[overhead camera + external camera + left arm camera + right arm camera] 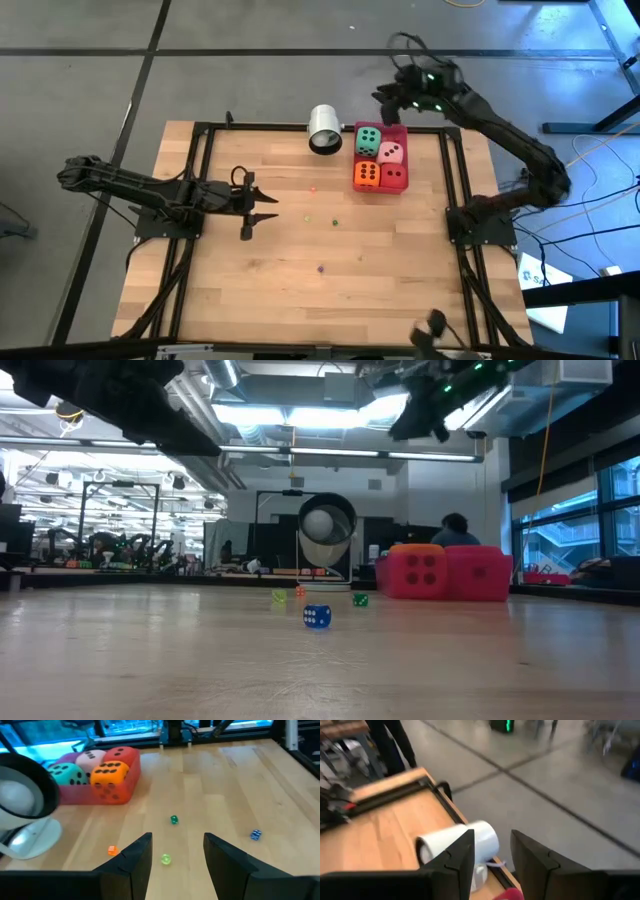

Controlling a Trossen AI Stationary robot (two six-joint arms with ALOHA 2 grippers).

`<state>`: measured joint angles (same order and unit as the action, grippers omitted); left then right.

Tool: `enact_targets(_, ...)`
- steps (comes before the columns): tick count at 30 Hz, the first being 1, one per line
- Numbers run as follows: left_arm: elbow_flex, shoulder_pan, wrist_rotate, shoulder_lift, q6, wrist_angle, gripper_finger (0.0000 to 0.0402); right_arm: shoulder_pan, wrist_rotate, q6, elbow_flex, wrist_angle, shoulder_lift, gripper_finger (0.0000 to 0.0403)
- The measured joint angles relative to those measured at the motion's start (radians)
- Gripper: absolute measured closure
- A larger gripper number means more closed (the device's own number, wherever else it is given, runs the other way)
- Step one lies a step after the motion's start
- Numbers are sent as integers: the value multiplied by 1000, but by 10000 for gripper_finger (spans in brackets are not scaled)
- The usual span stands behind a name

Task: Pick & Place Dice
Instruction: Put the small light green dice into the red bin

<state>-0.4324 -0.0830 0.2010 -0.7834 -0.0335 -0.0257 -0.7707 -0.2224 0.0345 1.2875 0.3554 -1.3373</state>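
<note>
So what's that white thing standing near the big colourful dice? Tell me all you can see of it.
The white thing is a lamp with a cylindrical shade, probably plastic, standing on its round base at the table's far edge, left of the red tray with a small gap between them. Its dark open mouth faces the table's middle. In the low view it looks round with a pale inside. Neither gripper touches it.

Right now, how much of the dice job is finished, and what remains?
Done, it seems: the orange die, red die, pink die and green die all sit in the tray. In hand: nothing; the left gripper hovers over the table, the right gripper hangs high near the lamp, both with open, empty jaws. Left: perhaps the small dice scattered on the table, if they count.
</note>
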Motion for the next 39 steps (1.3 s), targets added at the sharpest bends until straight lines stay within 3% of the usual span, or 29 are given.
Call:
enact_targets(5,0,0,-38,0,20,0,231,1,-1,0,-204,-67,218,278)
enact_targets(15,0,0,-21,0,21,0,231,-2,-29,-38,-581,-91,670,278)
enact_targets(18,0,0,1,0,21,0,231,-2,-129,-63,-685,-107,780,278)
enact_targets(24,0,0,17,0,22,0,231,30,-450,-244,-896,-235,1000,278)
enact_targets(27,0,0,17,-9,28,-1,231,82,-482,-338,-1011,-397,1057,278)
enact_targets(33,0,0,43,-63,50,-12,231,217,-413,-387,-1193,-699,1068,278)
enact_targets(39,0,1,75,-162,39,-93,231,412,-278,-304,-1208,-723,1041,278)
